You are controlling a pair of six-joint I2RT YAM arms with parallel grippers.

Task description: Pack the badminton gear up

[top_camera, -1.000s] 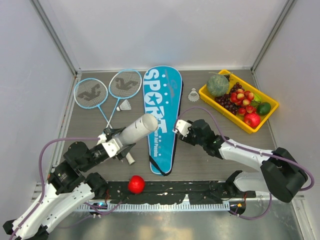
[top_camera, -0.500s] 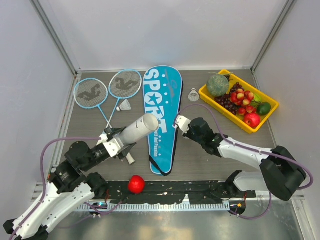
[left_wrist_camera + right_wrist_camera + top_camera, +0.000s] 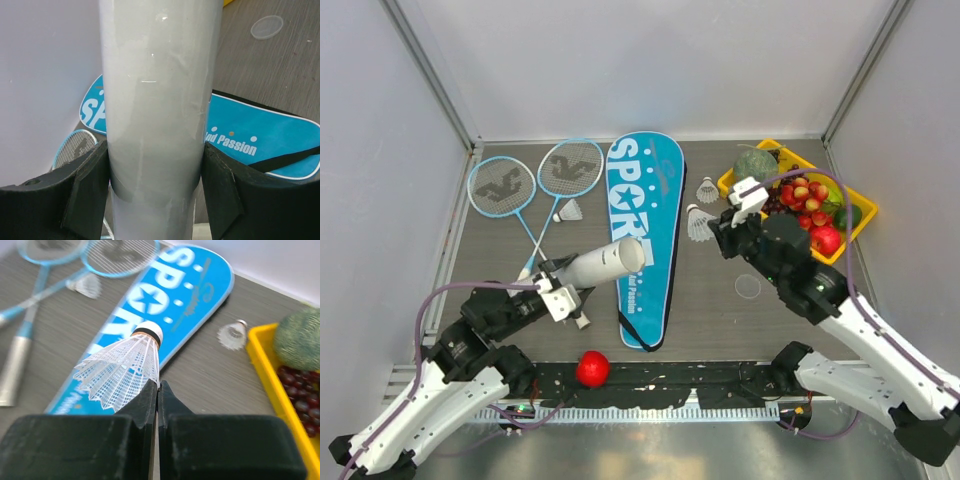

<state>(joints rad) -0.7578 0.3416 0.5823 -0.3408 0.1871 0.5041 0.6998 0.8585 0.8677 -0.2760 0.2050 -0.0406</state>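
jaws of the right gripper (image 3: pixel 156 386) are pinched shut on the skirt edge of 1 white shuttlecock (image 3: pixel 122 365), held off the table (image 3: pixel 720 310) just beside the right edge of the blue racket cover (image 3: pixel 642 215). jaws of the left gripper (image 3: pixel 156 160) stand wide around the white tube (image 3: pixel 160 90), 1 finger on each side near its lower end, its open mouth tilted up over the cover.

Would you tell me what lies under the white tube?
Past the white tube, the blue cover and one racket head show below; what lies straight beneath it is covered.
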